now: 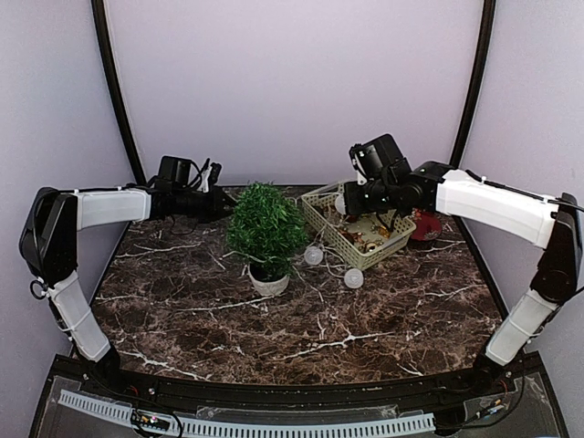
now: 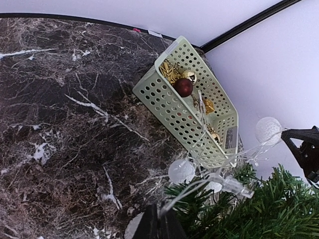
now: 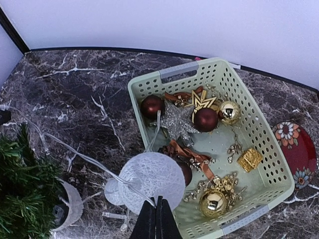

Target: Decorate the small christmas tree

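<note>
Soft, even light is given from above, and a lilac tint is lent to the pale walls [image 1: 292, 82]. Only faint shadows are cast on the tabletop [image 1: 383, 310]. Small highlights are seen on the gold bauble [image 3: 213, 203]. The top view is rendered slightly soft.

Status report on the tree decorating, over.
Left gripper, right gripper shut on light string. Small christmas tree upright, no ornaments hung. Green basket beside it, nothing blocking.
</note>
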`<state>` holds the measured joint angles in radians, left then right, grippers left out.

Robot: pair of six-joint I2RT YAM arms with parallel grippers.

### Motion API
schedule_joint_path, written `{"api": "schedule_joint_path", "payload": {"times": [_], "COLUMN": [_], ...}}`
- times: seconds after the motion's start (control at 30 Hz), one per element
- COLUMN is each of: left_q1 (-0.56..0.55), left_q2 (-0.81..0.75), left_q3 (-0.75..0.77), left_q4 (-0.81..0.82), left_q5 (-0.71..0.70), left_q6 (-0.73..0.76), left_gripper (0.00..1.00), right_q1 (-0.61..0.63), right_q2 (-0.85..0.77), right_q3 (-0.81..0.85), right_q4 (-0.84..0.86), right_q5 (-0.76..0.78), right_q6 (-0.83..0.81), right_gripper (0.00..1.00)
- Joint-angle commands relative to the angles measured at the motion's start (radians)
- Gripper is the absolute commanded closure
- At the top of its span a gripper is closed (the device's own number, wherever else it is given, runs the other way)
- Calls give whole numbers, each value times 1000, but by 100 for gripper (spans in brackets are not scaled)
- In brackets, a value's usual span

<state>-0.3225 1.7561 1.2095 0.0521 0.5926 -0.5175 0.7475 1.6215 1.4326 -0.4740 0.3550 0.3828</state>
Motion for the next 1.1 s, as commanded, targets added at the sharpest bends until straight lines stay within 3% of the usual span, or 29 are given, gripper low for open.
{"api": "schedule_joint_path", "payload": {"times": [0.0,0.27,0.53,0.67,0.87,1.07], "left_q1": [8,9,9,8,-13,-152], "left_q2": [-9,-117,-282,-367,-514,-636], "left_q3": [24,-21,-87,-124,-206,-231], "left_q4": [-27,-60,-150,-184,-199,-273], "left_q5": [63,-1,-192,-280,-275,-380], "left_q6": [51,99,134,154,212,256], "left_gripper": [90,58,31,28,27,28], "right_q1": [-7,-7,-5,1,29,58], "right_q2": [-40,-107,-185,-213,-241,-256], "right_q3": [-44,-98,-138,-161,-186,-214], "right_q4": [-49,-94,-138,-134,-87,5], "right_q5": [-26,-138,-333,-469,-599,-697], "right_q6": [12,-4,-35,-57,-47,1], "right_gripper": [100,100,100,100,100,100]}}
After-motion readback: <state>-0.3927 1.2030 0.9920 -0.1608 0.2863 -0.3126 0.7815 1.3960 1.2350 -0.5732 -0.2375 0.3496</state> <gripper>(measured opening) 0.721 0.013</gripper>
